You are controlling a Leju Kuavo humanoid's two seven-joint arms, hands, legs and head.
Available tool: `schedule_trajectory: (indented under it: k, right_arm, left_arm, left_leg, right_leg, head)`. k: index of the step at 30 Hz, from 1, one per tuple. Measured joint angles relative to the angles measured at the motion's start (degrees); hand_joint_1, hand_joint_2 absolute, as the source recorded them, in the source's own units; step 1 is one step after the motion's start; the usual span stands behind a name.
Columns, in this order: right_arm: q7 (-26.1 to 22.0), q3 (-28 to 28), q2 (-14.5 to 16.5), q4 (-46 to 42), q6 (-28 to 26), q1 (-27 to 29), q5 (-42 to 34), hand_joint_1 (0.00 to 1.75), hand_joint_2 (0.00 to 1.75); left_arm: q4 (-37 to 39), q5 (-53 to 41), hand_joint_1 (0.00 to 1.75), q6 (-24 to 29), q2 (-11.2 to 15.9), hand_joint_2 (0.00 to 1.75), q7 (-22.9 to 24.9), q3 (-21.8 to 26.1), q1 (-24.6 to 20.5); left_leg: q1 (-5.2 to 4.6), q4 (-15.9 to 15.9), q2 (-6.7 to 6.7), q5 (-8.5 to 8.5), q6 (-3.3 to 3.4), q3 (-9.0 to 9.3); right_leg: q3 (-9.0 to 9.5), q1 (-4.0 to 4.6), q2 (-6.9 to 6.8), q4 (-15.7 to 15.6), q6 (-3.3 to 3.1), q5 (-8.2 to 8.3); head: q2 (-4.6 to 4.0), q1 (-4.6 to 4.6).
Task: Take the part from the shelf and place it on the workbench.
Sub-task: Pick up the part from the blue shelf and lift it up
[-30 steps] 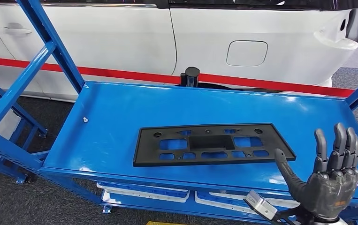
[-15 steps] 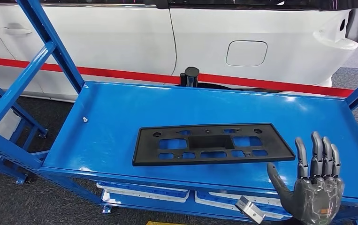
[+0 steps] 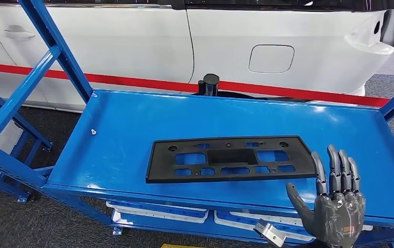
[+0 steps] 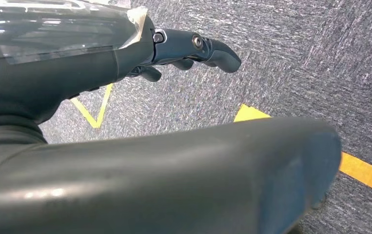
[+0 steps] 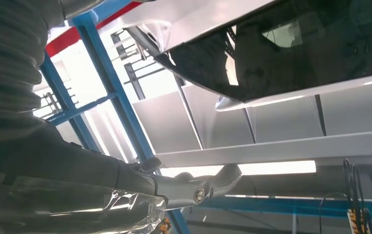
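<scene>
Lying flat on the glossy blue metal shelf, the flat black plastic rectangular part with its many cut-out windows and small round holes sits toward the near edge, its long side roughly parallel to that edge. At its near right corner stands the dark grey right hand, palm forward, fingers straight and slightly apart, thumb spread to the side, holding nothing; the fingertips overlap the part's corner in the head view, but I cannot tell whether they touch it. The wrist is cut off by the picture's lower edge.

Behind the shelf a smooth white car body with a fuel flap and a red stripe runs across, and a short black cylinder stands just beyond the far rim. Slanted blue steel struts frame the left side.

From the right wrist view the hand shows edge-on against blue frame beams and dark glass; the part is hidden there.

From the left wrist view the left hand hangs over speckled grey carpet with yellow floor lines, fingers loosely bent and empty; a blurred dark bulk covers much of the picture.
</scene>
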Motion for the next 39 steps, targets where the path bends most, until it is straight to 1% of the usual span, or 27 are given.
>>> schedule_trajectory:
  k: [7,16,26,33,39]
  right_arm:
    - [0.63,0.65,-1.69,1.98,4.25,-1.33,-3.20,0.00,1.75]
    - [0.99,0.72,-1.62,9.41,6.67,-5.97,-1.23,0.00,1.75]
    - [1.21,-1.34,-3.20,15.66,7.15,-8.36,-3.35,0.00,1.75]
    - [1.21,-3.05,-4.32,18.12,7.45,-8.60,-5.08,0.00,1.75]
    - [1.21,-3.41,-4.44,18.54,7.45,-8.69,-5.34,0.00,1.75]
  left_arm:
    - [0.00,0.43,0.00,1.30,-0.31,0.00,-0.05,0.00,-0.06]
    - [0.00,0.35,0.00,2.02,-0.39,0.00,0.25,0.00,-0.07]
    - [0.00,-0.30,0.00,1.59,-0.39,0.00,0.85,-0.01,-0.06]
    - [0.00,-0.44,0.00,1.05,-0.39,0.00,0.82,-0.16,-0.06]
    - [0.00,-0.49,0.00,0.87,-0.39,0.00,0.77,-0.20,-0.06]
  left_leg:
    - [0.00,0.00,0.00,0.00,0.00,0.01]
    - [0.00,0.00,0.00,0.01,0.00,0.02]
    - [-0.01,0.01,0.00,0.00,0.01,0.00]
    - [-0.01,0.01,0.00,0.01,0.01,0.00]
    - [-0.01,0.01,-0.01,0.01,0.01,0.00]
  right_leg:
    - [0.02,0.00,0.01,0.00,0.00,0.00]
    - [0.02,0.00,0.00,0.00,0.01,0.01]
    - [0.01,0.00,-0.01,0.00,0.01,0.01]
    - [0.01,0.00,-0.01,0.00,0.01,0.01]
    - [0.01,0.00,-0.01,0.00,0.01,0.01]
  head:
    - [0.00,0.00]
    - [0.00,-0.01]
    - [0.00,0.01]
    - [0.00,0.00]
    - [0.00,0.00]
